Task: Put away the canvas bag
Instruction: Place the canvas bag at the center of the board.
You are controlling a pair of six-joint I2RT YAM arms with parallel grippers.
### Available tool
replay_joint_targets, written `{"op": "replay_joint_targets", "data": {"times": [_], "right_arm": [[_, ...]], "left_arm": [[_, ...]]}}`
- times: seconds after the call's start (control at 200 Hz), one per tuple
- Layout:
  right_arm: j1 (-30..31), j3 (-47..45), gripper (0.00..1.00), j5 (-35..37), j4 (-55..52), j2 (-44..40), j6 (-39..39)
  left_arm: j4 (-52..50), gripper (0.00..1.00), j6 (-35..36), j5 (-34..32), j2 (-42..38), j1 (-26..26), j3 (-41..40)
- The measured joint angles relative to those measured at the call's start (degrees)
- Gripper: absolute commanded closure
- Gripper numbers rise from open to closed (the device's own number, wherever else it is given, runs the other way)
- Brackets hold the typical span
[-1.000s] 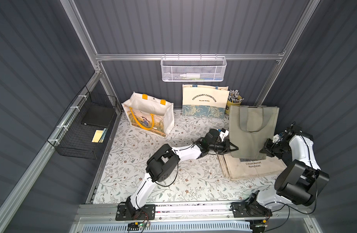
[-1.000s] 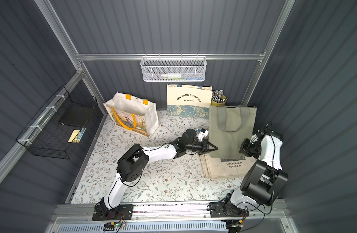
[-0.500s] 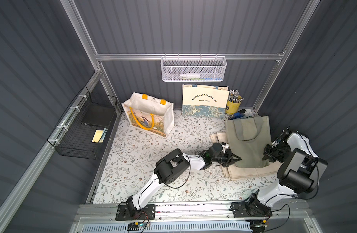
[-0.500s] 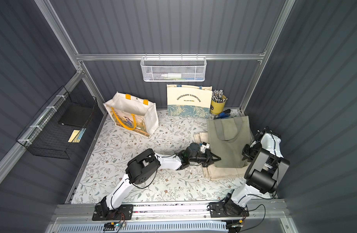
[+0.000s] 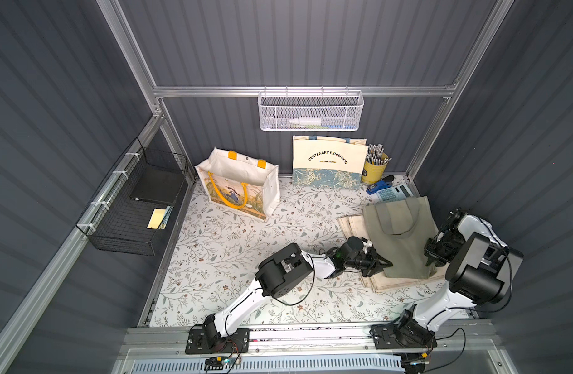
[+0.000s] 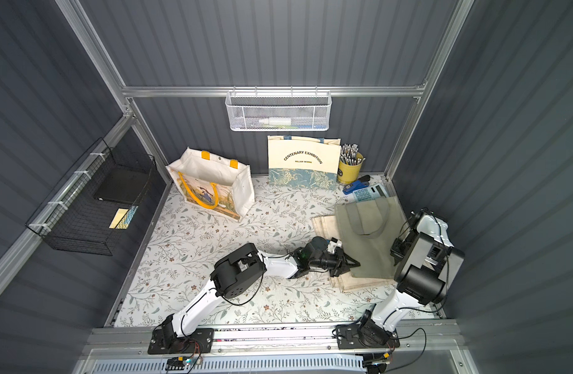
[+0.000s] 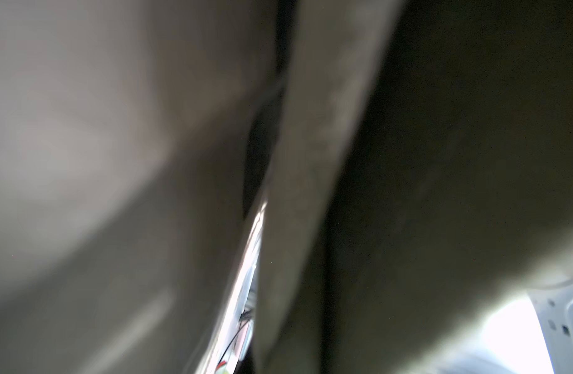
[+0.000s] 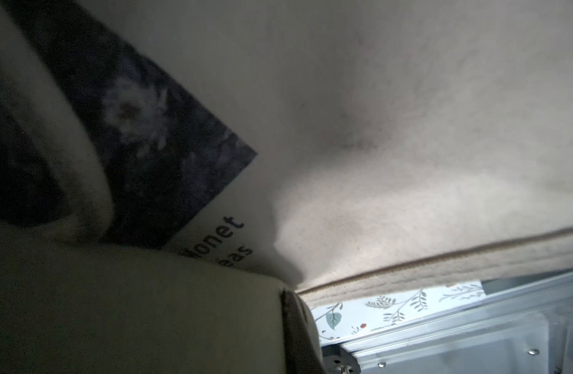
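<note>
Olive-green canvas tote bag [image 5: 400, 239] lies mostly flat, handles folded onto its body, on top of a stack of cream canvas bags [image 5: 351, 225] at the right side of the floral-print table cover [image 5: 233, 252]. Its far edge sits just beside a pale blue calculator [image 5: 392, 193].

Left gripper [image 5: 380, 264] is low at the bag's near-left corner, touching the fabric. Cannot tell if its jaws are apart or pinching, since the left wrist view is only blurred cloth.

Right gripper [image 5: 432, 255] is at the bag's right edge, jaws closed on bunched green fabric. The right wrist view shows the green cloth [image 8: 132, 307] right at the camera, with a cream bag printed "Monet" behind it.
</note>
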Motion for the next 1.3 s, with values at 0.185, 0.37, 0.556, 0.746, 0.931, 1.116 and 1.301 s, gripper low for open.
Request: {"op": "replay_joint_targets", "data": {"times": [0.185, 0.37, 0.556, 0.746, 0.931, 1.116, 1.301], "right_arm": [[-0.66, 0.20, 0.95, 3.32, 4.70, -0.20, -1.42], [-0.70, 2.25, 0.95, 4.28, 5.81, -0.24, -3.72], [-0.70, 1.16, 0.95, 4.92, 7.82, -0.39, -4.90], [-0.72, 1.11, 0.94, 6.40, 8.37, -0.39, -4.85], [-0.98, 2.29, 0.93, 7.96, 8.52, 0.96, -4.87], [-0.98, 1.73, 0.92, 8.31, 9.44, 1.01, -4.90], [-1.07, 1.49, 0.91, 7.74, 9.84, 1.01, -5.07]], "left_arm": [[-3.23, 0.54, 4.90, 5.97, -1.99, 1.79, 0.07], [-14.69, 0.49, 18.18, 9.70, -8.98, 7.04, 3.04], [-15.56, 0.49, 23.50, 11.82, -15.87, 12.90, 2.60], [-19.26, 0.48, 28.98, 13.53, -19.04, 18.03, 1.16], [-28.55, 0.48, 37.88, 14.69, -20.28, 19.71, 2.01], [-35.36, 0.48, 44.48, 15.72, -21.07, 20.65, 4.11], [-42.77, 0.47, 52.65, 15.63, -24.30, 21.68, 6.16]]}}
